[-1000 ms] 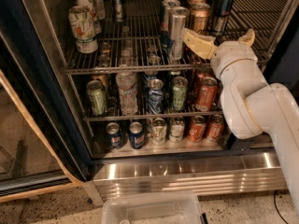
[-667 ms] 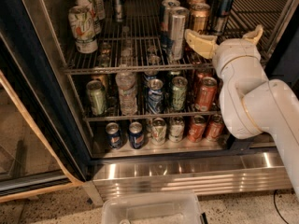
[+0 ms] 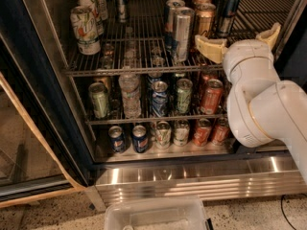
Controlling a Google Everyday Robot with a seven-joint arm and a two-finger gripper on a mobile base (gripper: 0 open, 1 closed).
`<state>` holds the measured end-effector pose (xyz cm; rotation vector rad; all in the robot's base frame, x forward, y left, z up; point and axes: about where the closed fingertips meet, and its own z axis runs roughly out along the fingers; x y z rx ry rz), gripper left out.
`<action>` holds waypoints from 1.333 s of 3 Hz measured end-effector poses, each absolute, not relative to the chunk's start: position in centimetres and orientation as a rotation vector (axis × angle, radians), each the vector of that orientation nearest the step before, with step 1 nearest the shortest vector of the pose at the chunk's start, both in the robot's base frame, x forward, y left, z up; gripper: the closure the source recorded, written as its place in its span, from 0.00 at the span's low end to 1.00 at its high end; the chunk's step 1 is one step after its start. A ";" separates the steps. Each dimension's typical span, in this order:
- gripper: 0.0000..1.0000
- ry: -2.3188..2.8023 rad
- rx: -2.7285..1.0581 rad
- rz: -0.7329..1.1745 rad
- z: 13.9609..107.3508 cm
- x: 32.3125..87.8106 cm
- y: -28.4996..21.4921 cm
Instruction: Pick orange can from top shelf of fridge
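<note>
The orange can (image 3: 205,18), tall, slim and copper-coloured, stands on the top shelf (image 3: 129,70) of the fridge (image 3: 45,85), right of a tall silver can (image 3: 182,32) and left of a silver-and-blue can (image 3: 227,11). More copper cans stand behind it. My gripper (image 3: 237,34) is at the shelf's front right, level with the cans. It is open and empty, its cream fingers (image 3: 210,48) spread wide. The left finger lies just in front of the orange can's base. The white wrist hides the shelf's front right.
Green-white cans (image 3: 85,28) stand at the shelf's left. Two lower racks hold soda cans and a water bottle (image 3: 129,94). The glass door (image 3: 19,143) hangs open at the left. A clear plastic bin (image 3: 156,214) sits on the floor below the steel base panel (image 3: 192,178).
The right finger has swung further right, as the hand has turned. The wrist has shifted slightly right. The cans have not moved.
</note>
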<state>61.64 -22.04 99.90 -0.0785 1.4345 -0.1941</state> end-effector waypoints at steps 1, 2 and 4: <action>0.00 1.434 -0.078 -0.194 99.9 61.6 -22.0; 0.14 1.434 -0.079 -0.194 99.9 61.6 -22.0; 0.36 1.417 -0.086 -0.190 100.5 62.7 -21.7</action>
